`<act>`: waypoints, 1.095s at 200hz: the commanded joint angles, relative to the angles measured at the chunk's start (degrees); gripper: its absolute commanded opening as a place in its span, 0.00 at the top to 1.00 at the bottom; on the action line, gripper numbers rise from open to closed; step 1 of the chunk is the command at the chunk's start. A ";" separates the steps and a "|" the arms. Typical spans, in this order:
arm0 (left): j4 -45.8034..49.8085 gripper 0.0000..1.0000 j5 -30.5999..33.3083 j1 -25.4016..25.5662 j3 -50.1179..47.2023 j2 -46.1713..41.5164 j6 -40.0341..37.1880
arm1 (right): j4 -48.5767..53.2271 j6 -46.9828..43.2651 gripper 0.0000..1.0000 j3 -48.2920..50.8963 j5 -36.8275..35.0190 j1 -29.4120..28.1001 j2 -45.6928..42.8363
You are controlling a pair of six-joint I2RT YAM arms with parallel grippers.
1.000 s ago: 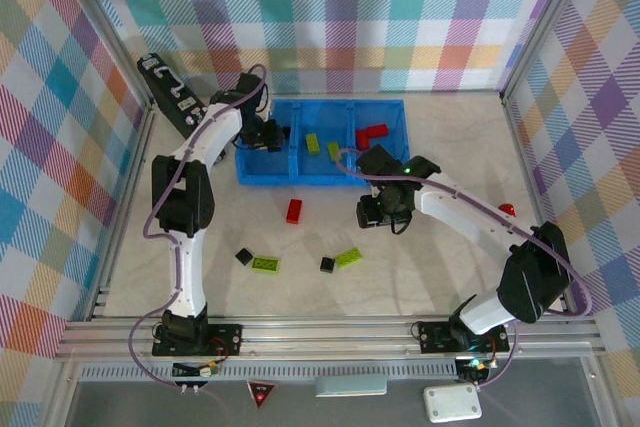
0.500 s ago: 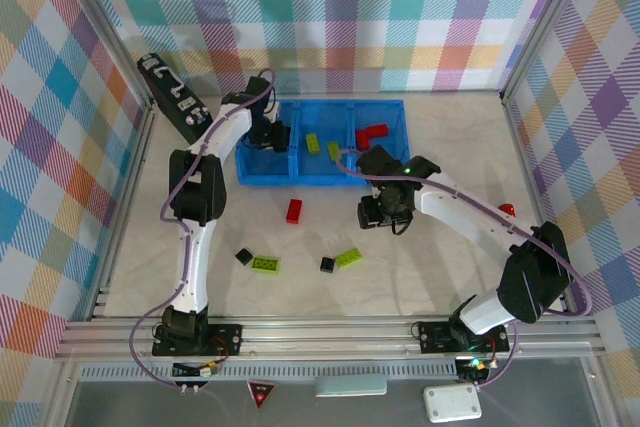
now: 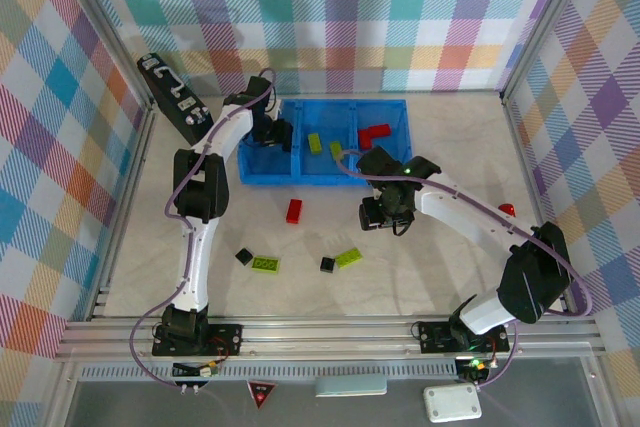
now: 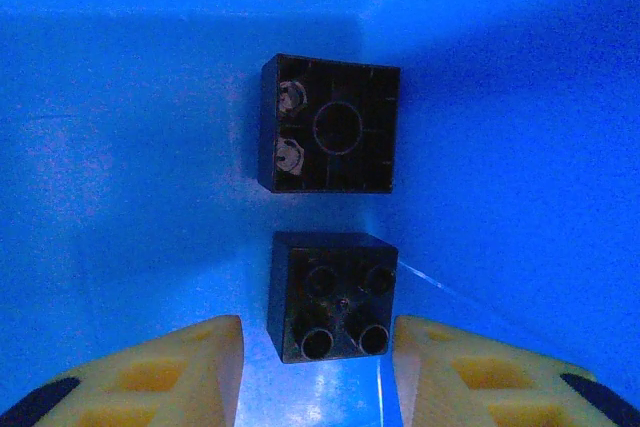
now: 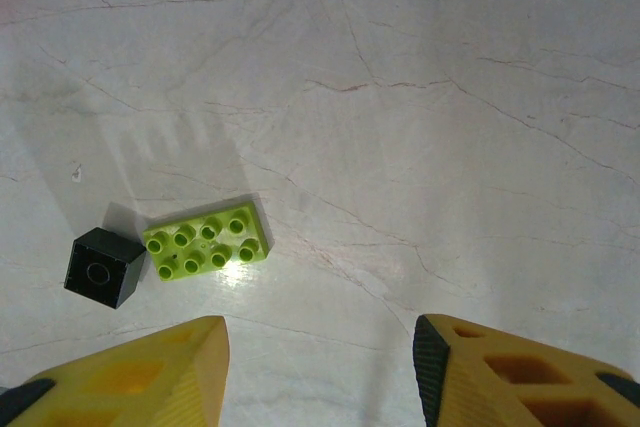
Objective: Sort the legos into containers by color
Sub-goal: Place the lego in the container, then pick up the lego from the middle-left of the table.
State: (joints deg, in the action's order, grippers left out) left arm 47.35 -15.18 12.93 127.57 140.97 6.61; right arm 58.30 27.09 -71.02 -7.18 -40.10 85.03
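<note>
The blue bin (image 3: 322,179) has three compartments. My left gripper (image 3: 272,136) is down in the left one, open. A black brick (image 4: 332,295) lies just ahead of its fingertips (image 4: 205,362), with a gap on each side. A second black brick (image 4: 330,125) lies upside down beyond it. The middle compartment holds two lime green bricks (image 3: 313,142), the right one two red bricks (image 3: 372,134). My right gripper (image 3: 385,215) hovers open over bare table. In its wrist view a lime green brick (image 5: 207,238) touches a black brick (image 5: 100,267).
Loose on the table are a red brick (image 3: 293,210), a black brick (image 3: 243,257), a lime green brick (image 3: 266,264), another black brick (image 3: 326,264) and a green one (image 3: 348,257). A red piece (image 3: 507,209) lies at the right. A black panel (image 3: 172,92) leans at the back left.
The left arm's elbow swung right and the left gripper shifted slightly right inside the left compartment. The right arm has barely moved.
</note>
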 commanded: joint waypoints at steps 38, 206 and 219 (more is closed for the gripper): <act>-1.31 0.56 -2.22 0.08 0.02 -3.61 -0.08 | 1.83 2.07 0.47 0.70 -0.64 -0.22 -2.81; 8.19 0.57 3.80 -0.14 -27.34 -34.13 -4.22 | -9.00 3.62 0.47 6.59 1.47 -7.71 3.82; 9.17 0.57 4.75 -0.18 -29.94 -36.63 -5.00 | -10.23 3.61 0.47 7.39 1.14 -8.77 5.05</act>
State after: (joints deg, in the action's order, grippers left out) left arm 52.90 -12.53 12.99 101.21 109.95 3.68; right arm 51.13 30.24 -65.14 -6.42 -47.05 88.18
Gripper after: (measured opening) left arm 0.433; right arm 0.531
